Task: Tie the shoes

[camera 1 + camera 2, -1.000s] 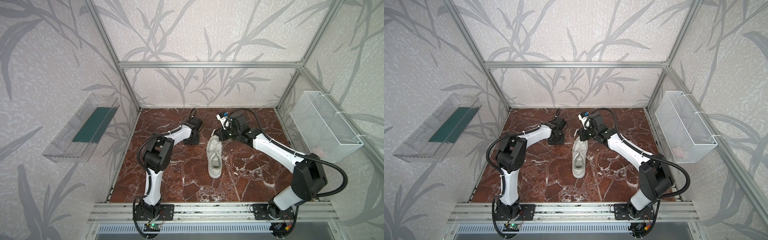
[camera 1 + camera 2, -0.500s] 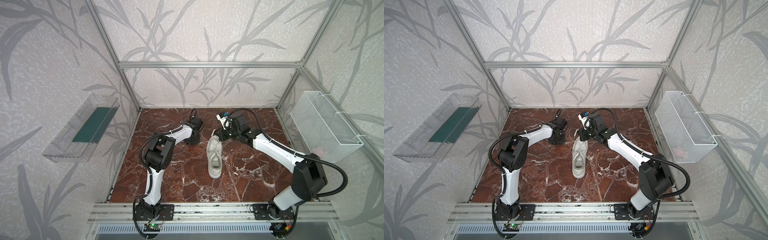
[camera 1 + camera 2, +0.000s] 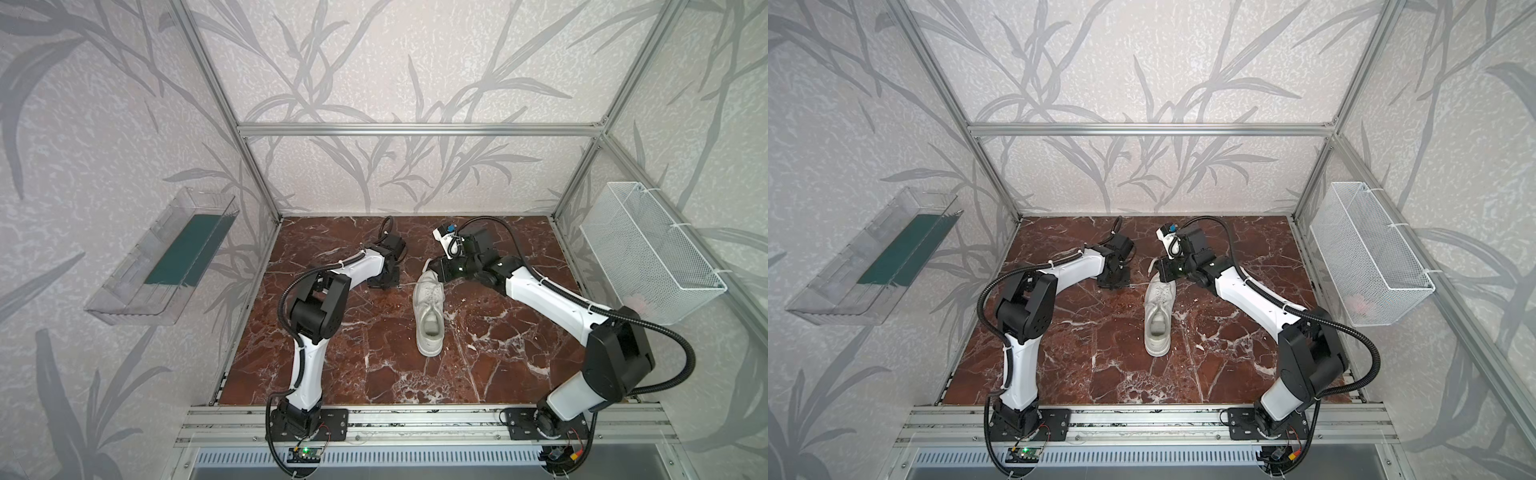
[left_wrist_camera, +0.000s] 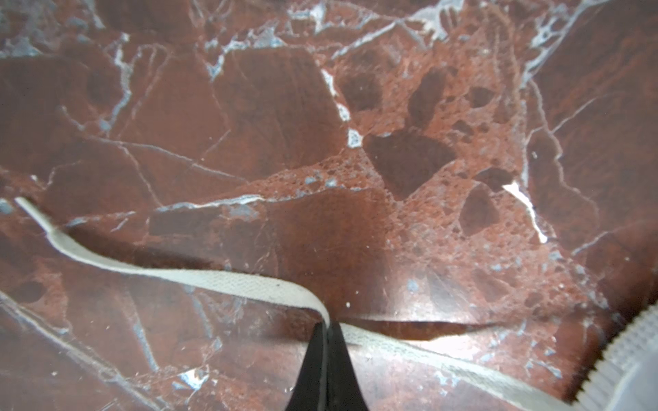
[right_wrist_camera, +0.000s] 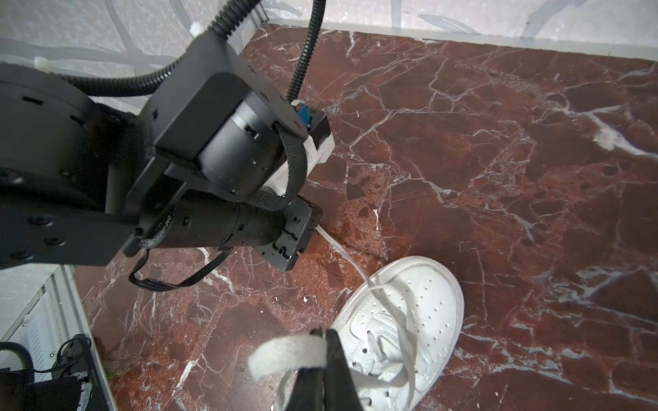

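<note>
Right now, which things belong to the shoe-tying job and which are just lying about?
Job in hand: sneaker; laces, one pinched in the left claw, one in the right claw.
Lying about: clear wall tray; wire basket.

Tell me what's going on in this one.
Two robot arms are working on tying a white sneaker lying on the marble table. The left gripper is shut on one lace low over the table beside the toe; the right gripper is shut on the other lace above the toe. No bow is tied yet.
</note>
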Robot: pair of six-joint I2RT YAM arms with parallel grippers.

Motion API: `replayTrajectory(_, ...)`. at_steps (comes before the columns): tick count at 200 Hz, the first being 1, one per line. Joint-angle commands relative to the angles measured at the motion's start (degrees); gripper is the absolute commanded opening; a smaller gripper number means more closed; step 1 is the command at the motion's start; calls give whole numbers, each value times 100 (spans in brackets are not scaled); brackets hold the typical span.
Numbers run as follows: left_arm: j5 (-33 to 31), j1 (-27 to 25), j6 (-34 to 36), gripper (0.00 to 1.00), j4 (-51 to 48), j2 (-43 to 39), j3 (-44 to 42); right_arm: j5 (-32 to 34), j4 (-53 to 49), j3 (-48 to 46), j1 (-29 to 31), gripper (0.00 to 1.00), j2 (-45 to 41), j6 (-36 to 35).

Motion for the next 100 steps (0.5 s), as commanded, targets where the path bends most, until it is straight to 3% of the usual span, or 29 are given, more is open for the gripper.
replayTrajectory(1,58,-11,-48,0,-39,-19,62,-81,-13,-60,-18,1,-192,19)
replayTrajectory(100,-248,-20,-171,0,88,-1105,-559,-43,2,-345,-27,1,-822,256)
